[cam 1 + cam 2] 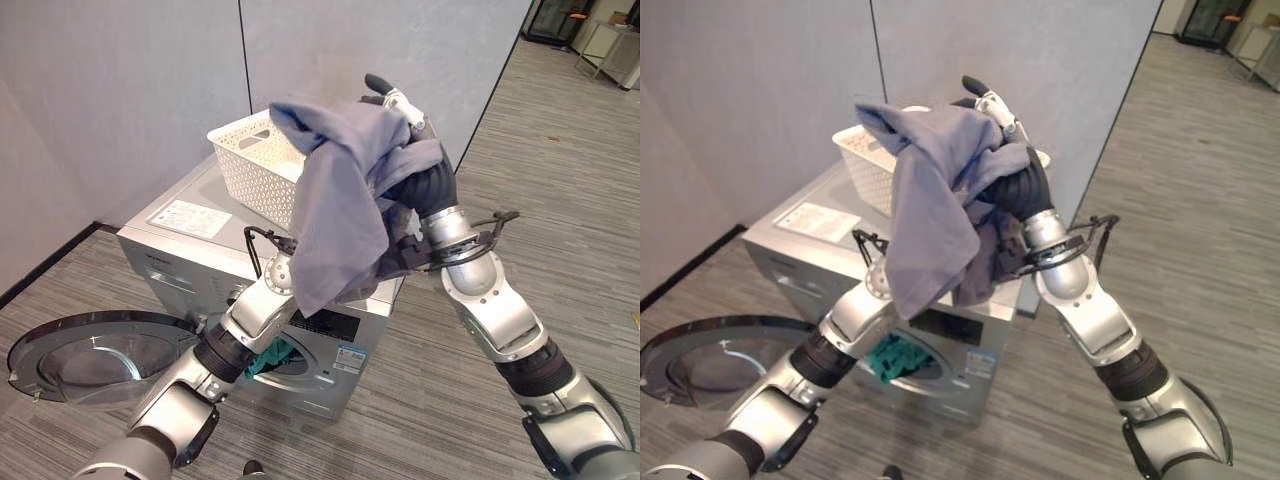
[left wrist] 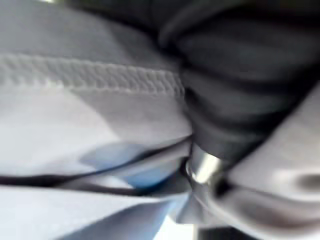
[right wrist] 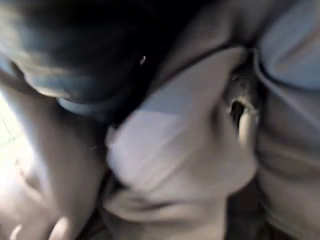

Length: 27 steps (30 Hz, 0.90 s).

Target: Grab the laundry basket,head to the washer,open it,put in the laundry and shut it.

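Note:
A grey-blue garment (image 1: 335, 220) hangs from my right hand (image 1: 400, 105), which is raised above the washer with its fingers spread and opening. A darker fold (image 1: 985, 265) hangs under it. The white slatted laundry basket (image 1: 245, 150) stands on top of the silver washer (image 1: 160, 245), just left of the raised hand. My left arm (image 1: 255, 310) reaches up under the garment, and the cloth hides its hand. Up close, the garment's stitched hem (image 2: 90, 75) shows in the left wrist view. The washer's round door (image 1: 90, 355) is swung open at lower left. Teal cloth (image 1: 275, 358) lies in the drum.
Grey partition walls stand right behind the washer. A paper sheet (image 1: 190, 217) lies on the washer's top, left of the basket. Striped grey floor stretches away to the right.

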Tool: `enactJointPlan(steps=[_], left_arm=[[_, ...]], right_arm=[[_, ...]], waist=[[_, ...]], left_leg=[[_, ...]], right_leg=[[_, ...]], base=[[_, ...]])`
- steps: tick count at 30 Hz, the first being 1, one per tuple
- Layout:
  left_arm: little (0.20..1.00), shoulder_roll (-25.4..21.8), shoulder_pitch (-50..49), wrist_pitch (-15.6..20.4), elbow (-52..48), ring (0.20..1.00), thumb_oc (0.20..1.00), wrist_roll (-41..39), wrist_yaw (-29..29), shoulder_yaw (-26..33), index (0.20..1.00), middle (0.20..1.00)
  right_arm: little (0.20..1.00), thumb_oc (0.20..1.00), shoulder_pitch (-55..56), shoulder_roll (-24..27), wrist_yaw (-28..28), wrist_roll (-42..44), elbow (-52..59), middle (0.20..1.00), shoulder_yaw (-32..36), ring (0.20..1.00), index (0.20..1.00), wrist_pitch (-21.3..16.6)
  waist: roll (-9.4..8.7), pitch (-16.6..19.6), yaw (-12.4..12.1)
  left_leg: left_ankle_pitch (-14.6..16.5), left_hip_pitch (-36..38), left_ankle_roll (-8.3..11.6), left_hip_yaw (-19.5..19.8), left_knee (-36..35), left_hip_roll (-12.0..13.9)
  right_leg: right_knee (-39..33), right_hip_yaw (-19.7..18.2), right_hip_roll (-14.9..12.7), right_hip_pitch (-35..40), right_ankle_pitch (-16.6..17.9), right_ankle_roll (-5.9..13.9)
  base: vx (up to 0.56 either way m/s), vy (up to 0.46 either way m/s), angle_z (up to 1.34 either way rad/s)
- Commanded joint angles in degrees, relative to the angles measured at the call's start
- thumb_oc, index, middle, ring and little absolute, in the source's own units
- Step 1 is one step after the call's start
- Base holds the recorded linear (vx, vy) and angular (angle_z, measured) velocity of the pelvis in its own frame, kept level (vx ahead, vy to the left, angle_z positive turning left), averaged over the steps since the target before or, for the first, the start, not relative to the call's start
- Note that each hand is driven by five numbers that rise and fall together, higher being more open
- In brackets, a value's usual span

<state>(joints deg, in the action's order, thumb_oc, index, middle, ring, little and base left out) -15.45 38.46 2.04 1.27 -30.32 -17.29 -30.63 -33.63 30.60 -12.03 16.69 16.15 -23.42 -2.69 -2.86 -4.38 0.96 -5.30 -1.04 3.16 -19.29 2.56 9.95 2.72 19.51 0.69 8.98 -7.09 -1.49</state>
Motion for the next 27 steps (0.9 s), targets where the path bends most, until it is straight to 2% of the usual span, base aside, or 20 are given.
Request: enactJointPlan(steps=[1,2,3,5,6,9,10,13,15,16,18,19,20,21,22,23,27], left_arm=[[0.2,2.32,6.02,5.82,0.69,0.2,0.2,4.65,-0.25,4.03,0.2,0.2],[0.2,2.37,6.03,5.82,0.7,0.2,0.2,4.66,-0.25,4.04,0.2,0.2],[0.2,1.73,5.45,6.18,0.96,0.2,0.2,5.13,0.2,4.59,0.2,0.2],[0.2,1.62,5.09,6.33,0.87,0.2,0.2,5.3,0.48,4.81,0.2,0.2],[0.2,1.24,4.6,6.42,1.05,0.2,0.2,5.6,1.06,5.1,0.2,0.2],[0.2,1.08,4.13,6.48,1.02,0.2,0.2,5.7,1.43,5.26,0.2,0.2],[0.2,0.64,3.05,6.67,0.83,0.2,0.2,5.69,2.33,5.67,0.2,0.2],[0.2,-0.04,1.64,7.0,0.4,0.2,0.2,5.3,3.12,6.39,0.2,0.2],[0.2,-1.34,-1.04,7.51,-2.0,0.2,0.2,5.55,4.04,8.46,0.2,0.2],[0.2,-1.3,-1.2,7.43,-2.2,0.2,0.2,5.56,4.04,8.16,0.2,0.2],[0.2,-3.0,-5.64,7.97,-5.5,0.2,0.2,5.38,5.18,11.08,0.2,0.2],[0.2,-5.48,-10.65,8.53,-9.03,0.2,0.2,6.07,6.15,14.84,0.2,0.2],[0.2,-5.58,-10.97,8.39,-9.39,0.2,0.2,6.05,6.22,14.7,0.2,0.2],[0.2,-7.05,-15.66,9.17,-12.24,0.2,0.2,5.12,6.9,18.12,0.2,0.2],[0.2,-7.71,-18.25,9.49,-13.42,0.2,0.2,5.05,7.48,20.07,0.2,0.2],[0.2,-8.88,-24.61,10.27,-16.95,0.2,0.2,5.34,8.57,24.52,0.2,0.2],[0.2,-9.65,-35.15,11.21,-21.87,0.2,0.2,6.02,10.62,30.37,0.2,0.2]], right_arm=[[1.0,1.0,0.61,8.43,6.55,9.81,5.17,1.0,-1.01,1.0,1.0,-5.05],[1.0,1.0,0.62,8.48,6.56,9.83,5.17,1.0,-1.01,1.0,1.0,-5.06],[1.0,1.0,1.52,13.28,9.2,13.65,5.51,1.0,-1.29,1.0,1.0,-5.14],[1.0,1.0,1.89,15.15,10.07,15.32,5.56,1.0,-1.4,1.0,1.0,-5.37],[1.0,1.0,3.06,18.69,12.04,18.72,5.35,1.0,-1.43,1.0,1.0,-5.4],[1.0,1.0,4.1,20.64,13.57,21.43,5.33,1.0,-0.9,1.0,1.0,-5.61],[1.0,1.0,6.77,24.1,15.02,25.12,4.82,1.0,0.58,1.0,1.0,-5.66],[1.0,1.0,11.44,26.04,16.28,28.08,3.4,1.0,4.67,1.0,1.0,-5.88],[1.0,1.0,17.36,24.65,16.66,30.98,1.32,1.0,11.31,1.0,1.0,-6.86],[1.0,1.0,18.12,24.61,16.75,31.0,1.61,1.0,11.94,1.0,1.0,-6.8],[1.0,1.0,24.14,19.79,16.47,33.7,-0.99,1.0,19.78,1.0,1.0,-8.23],[1.0,1.0,28.19,15.53,14.84,33.73,-2.08,1.0,26.92,1.0,1.0,-9.86],[1.0,1.0,28.73,15.32,14.85,33.68,-1.74,1.0,27.24,1.0,1.0,-9.76],[1.0,1.0,30.98,12.13,13.37,32.91,-2.5,1.0,31.49,1.0,1.0,-11.15],[1.0,1.0,32.45,10.93,12.56,32.14,-3.25,1.0,34.78,1.0,1.0,-11.63],[1.0,1.0,35.58,8.86,10.72,29.86,-4.51,1.0,39.87,1.0,1.0,-12.57],[1.0,1.0,40.69,5.68,6.97,23.18,-7.66,1.0,45.48,1.0,1.0,-12.37]], waist=[[-2.29,1.33,0.58],[-2.25,1.33,0.56],[-2.56,1.49,0.72],[-2.51,1.56,0.73],[-2.67,1.71,0.87],[-2.65,1.83,0.81],[-2.74,2.03,1.04],[-2.64,2.31,1.1],[-2.47,2.39,1.44],[-2.6,2.5,1.16],[-2.31,2.55,1.36],[-2.1,2.55,1.38],[-2.25,2.67,1.26],[-2.18,2.73,1.13],[-2.08,2.62,1.25],[-2.13,2.43,1.03],[-2.21,2.07,0.28]], left_leg=[[-7.11,-4.6,1.28,-3.23,-3.84,-0.34],[-7.12,-4.6,1.28,-3.24,-3.85,-0.33],[-7.01,-4.52,1.26,-3.33,-3.99,-0.38],[-6.96,-4.52,1.23,-3.37,-3.99,-0.42],[-6.93,-4.46,1.24,-3.45,-4.13,-0.53],[-6.93,-4.41,1.25,-3.46,-4.27,-0.56],[-6.88,-4.29,1.29,-3.44,-4.56,-0.67],[-6.83,-4.25,1.24,-3.44,-4.9,-0.84],[-6.7,-4.08,1.16,-3.3,-5.23,-1.07],[-6.7,-4.08,1.16,-3.3,-5.24,-1.09],[-6.48,-3.91,1.02,-3.1,-5.31,-1.31],[-6.15,-3.76,0.9,-2.99,-5.4,-1.49],[-6.13,-3.75,0.89,-2.97,-5.39,-1.5],[-5.87,-3.63,0.77,-2.87,-5.48,-1.64],[-5.76,-3.65,0.73,-2.73,-5.47,-1.74],[-5.54,-3.67,0.65,-2.54,-5.43,-1.86],[-5.14,-3.98,0.42,-2.08,-5.24,-2.03]], right_leg=[[-3.69,1.61,-0.69,6.98,-4.76,2.02],[-3.69,1.61,-0.69,6.97,-4.75,2.02],[-3.75,1.81,-0.77,6.91,-4.63,2.21],[-3.7,1.88,-0.81,6.87,-4.61,2.29],[-3.77,2.0,-0.89,6.88,-4.48,2.44],[-3.86,2.09,-0.92,6.87,-4.39,2.56],[-4.14,2.24,-0.97,6.98,-4.3,2.78],[-4.21,2.36,-1.06,6.9,-4.21,3.02],[-4.14,2.48,-1.13,6.82,-4.2,3.13],[-4.14,2.49,-1.15,6.82,-4.22,3.14],[-4.13,2.56,-1.18,6.98,-4.31,3.15],[-4.15,2.56,-1.27,7.05,-4.31,3.2],[-4.16,2.58,-1.27,7.09,-4.32,3.21],[-4.19,2.5,-1.35,7.09,-4.29,3.3],[-4.25,2.43,-1.35,7.07,-4.35,3.3],[-4.22,2.26,-1.34,7.07,-4.44,3.23],[-4.3,2.56,-1.35,7.2,-4.69,3.05]], base=[[0.0,0.0,0.0],[0.0,0.0,0.0],[0.0,0.0,0.0],[0.0,0.0,0.0],[0.0,0.0,0.0],[0.0,0.0,0.0],[0.0,0.0,0.0],[0.0,0.01,0.03],[0.0,0.0,0.0],[0.0,0.0,0.0],[0.02,-0.003,0.0],[0.0,0.0,0.0],[0.0,0.0,0.0],[0.0,0.0,0.0],[0.04,-0.016,0.01],[0.04,-0.014,0.03],[0.02,-0.009,0.04]])
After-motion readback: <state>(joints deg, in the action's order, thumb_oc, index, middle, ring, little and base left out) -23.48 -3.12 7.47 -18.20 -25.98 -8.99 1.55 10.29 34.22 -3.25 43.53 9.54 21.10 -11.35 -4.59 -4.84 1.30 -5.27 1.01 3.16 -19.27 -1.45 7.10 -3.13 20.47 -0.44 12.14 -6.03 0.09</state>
